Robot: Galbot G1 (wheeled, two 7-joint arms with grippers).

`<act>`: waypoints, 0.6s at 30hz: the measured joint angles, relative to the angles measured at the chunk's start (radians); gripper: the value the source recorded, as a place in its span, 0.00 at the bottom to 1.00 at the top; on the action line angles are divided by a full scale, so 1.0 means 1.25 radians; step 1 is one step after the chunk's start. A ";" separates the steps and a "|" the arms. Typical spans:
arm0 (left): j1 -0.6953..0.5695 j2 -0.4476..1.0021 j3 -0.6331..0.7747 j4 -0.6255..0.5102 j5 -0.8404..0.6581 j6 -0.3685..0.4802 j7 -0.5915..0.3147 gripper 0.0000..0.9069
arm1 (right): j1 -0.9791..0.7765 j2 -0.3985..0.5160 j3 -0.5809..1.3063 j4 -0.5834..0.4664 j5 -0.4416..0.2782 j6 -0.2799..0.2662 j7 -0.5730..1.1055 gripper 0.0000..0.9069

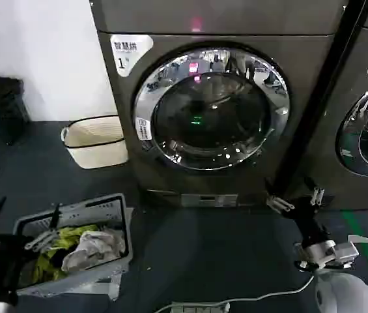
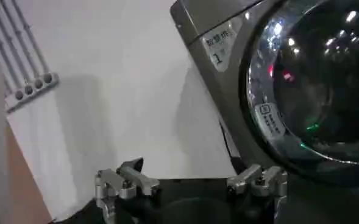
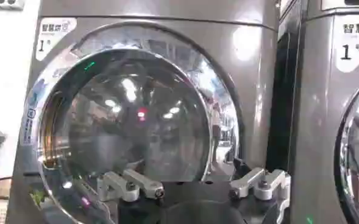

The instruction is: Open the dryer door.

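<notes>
The dryer [image 1: 301,65] is a dark grey-bronze machine with a white "1" label [image 1: 130,53]. It stands straight ahead. The dryer door [image 1: 210,107], a chrome ring round dark glass, lies flat against the dryer's front. My right gripper [image 1: 292,195] hangs open, low and right of the door, near the dryer's bottom right corner. In the right wrist view the right gripper [image 3: 194,185] faces the dryer door [image 3: 130,122] with nothing between its fingers. My left gripper [image 1: 24,218] is open at the lower left, above a laundry basket. In the left wrist view the left gripper [image 2: 191,182] sits far from the dryer door [image 2: 313,79].
A second grey machine [image 1: 366,117] of like build stands to the right, past a dark gap. A grey basket [image 1: 115,208] of clothes lies on the floor at the lower left. A cream basket [image 1: 96,140] sits by the white wall. A power strip and cable [image 1: 197,306] lie near my base.
</notes>
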 joint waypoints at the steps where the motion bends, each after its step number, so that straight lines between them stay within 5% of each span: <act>1: 0.000 -0.001 0.002 0.000 0.002 -0.002 -0.001 1.00 | 0.000 -0.001 0.000 0.000 0.001 -0.001 -0.005 1.00; 6: -0.001 0.004 0.001 0.000 0.013 0.015 -0.003 1.00 | 0.013 -0.019 -0.001 -0.016 0.032 -0.020 -0.058 1.00; 11: -0.002 0.014 0.016 0.000 0.031 0.060 -0.034 1.00 | 0.062 -0.070 -0.020 -0.040 0.128 -0.067 -0.105 1.00; 18: -0.006 0.016 0.042 0.000 0.040 0.122 -0.037 1.00 | 0.142 -0.190 -0.067 -0.101 0.194 -0.064 -0.125 1.00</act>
